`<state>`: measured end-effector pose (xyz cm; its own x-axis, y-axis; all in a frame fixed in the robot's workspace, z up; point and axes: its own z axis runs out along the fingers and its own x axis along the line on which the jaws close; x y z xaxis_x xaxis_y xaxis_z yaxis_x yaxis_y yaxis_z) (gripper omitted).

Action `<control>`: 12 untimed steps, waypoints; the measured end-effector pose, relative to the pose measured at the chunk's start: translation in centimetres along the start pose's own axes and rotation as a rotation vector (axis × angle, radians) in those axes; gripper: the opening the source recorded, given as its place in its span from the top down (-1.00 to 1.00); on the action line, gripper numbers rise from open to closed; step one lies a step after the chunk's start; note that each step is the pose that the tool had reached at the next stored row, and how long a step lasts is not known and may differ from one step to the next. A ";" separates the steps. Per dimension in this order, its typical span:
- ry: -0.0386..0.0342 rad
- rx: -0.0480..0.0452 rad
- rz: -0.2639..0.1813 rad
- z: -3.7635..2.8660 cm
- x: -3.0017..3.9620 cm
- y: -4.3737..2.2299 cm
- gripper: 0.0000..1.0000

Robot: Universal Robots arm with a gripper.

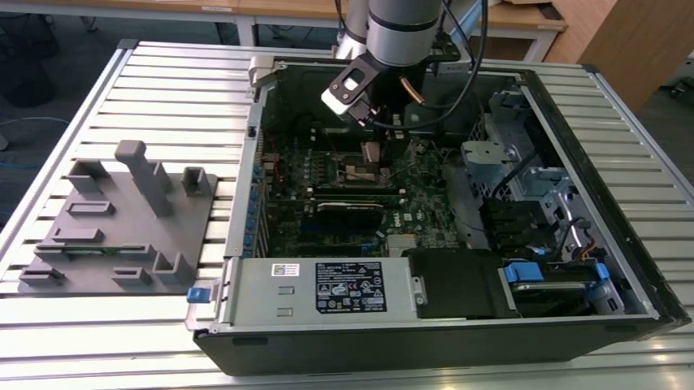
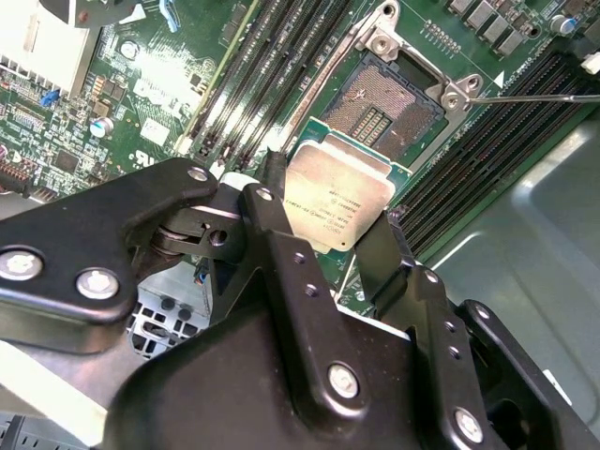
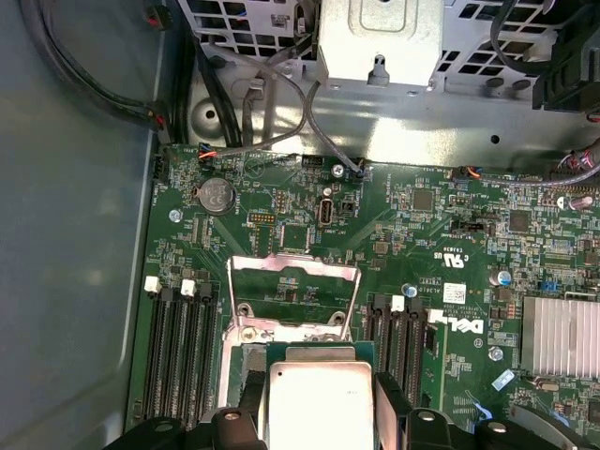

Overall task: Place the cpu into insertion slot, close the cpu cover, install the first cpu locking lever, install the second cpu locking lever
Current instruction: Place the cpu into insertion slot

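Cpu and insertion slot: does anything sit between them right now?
Nothing. In the second wrist view the cpu, held in the gripper, hangs near the open insertion slot with no part between; in the first wrist view the cpu cover stands swung open.

arm: chunky round tube, silver-grey, with a darker grey band lower down
wrist box: little white-and-black block stuck on the side of the arm, kinda camera-looking
cables: a few thin black ones running in loose loops next to the arm
jaws: matte black flat plates with rounded corners, linkage-style, stacked in layers, seen in both wrist views
screws: shiny silver round heads dotted over the black plates, plus some tiny dark holes
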<state>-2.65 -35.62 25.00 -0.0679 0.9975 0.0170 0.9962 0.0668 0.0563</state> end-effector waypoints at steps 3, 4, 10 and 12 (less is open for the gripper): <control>0.0002 -0.0001 0.000 0.04 0.00 0.00 -0.08; 0.0001 -0.0001 0.000 0.04 0.00 0.00 -0.08; 0.0001 -0.0001 0.000 0.08 0.00 0.00 -0.08; 0.0001 -0.0001 0.000 0.12 0.00 -0.01 -0.08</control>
<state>-2.65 -35.62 24.89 -0.0679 0.9975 0.0172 0.9962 0.0668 0.0564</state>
